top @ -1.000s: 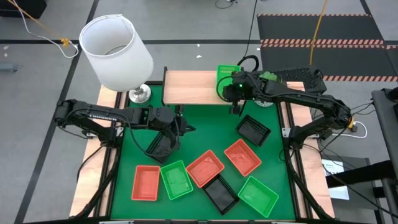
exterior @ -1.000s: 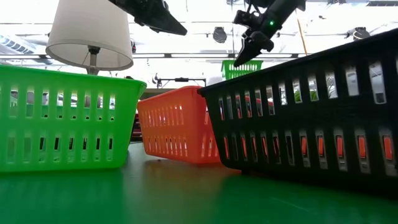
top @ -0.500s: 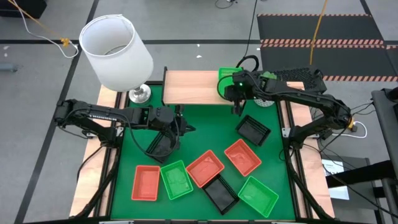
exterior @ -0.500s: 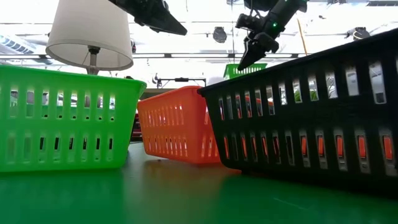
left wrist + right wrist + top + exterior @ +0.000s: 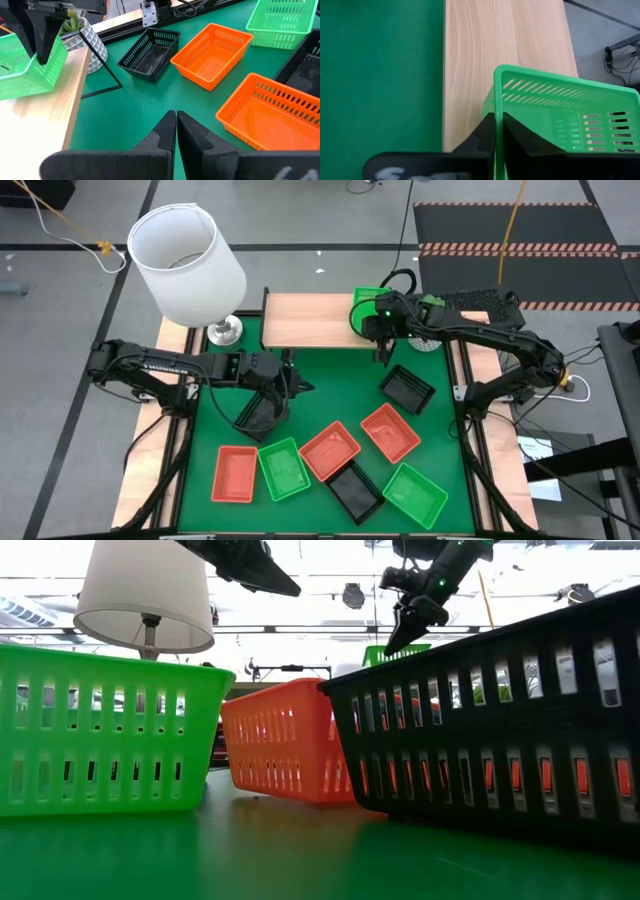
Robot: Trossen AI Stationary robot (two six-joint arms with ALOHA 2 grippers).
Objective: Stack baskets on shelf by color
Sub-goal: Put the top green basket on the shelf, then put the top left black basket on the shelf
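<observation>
My right gripper is shut on a green basket over the right end of the shelf. In the left wrist view the green basket sits tilted low over the shelf top; whether it touches, I cannot tell. My left gripper is shut and holds nothing. It hovers beside a black basket on the green mat. Several more baskets lie on the mat nearer the front: orange, orange, green and others. My right gripper pinches the green basket's near short wall at its rim between its two fingers. One finger is inside the basket and one outside. The fingers come from above, pointing down. The basket hangs tilted at the shelf's right end.
A white lamp stands at the table's far left corner. A potted plant sits beside the shelf's right end. Another black basket lies just in front of the shelf's right end. More baskets, orange, black and green, crowd the near half.
My right gripper has carried the green basket a little toward the table's right and slightly lower over the shelf's right end, staying shut on it.
</observation>
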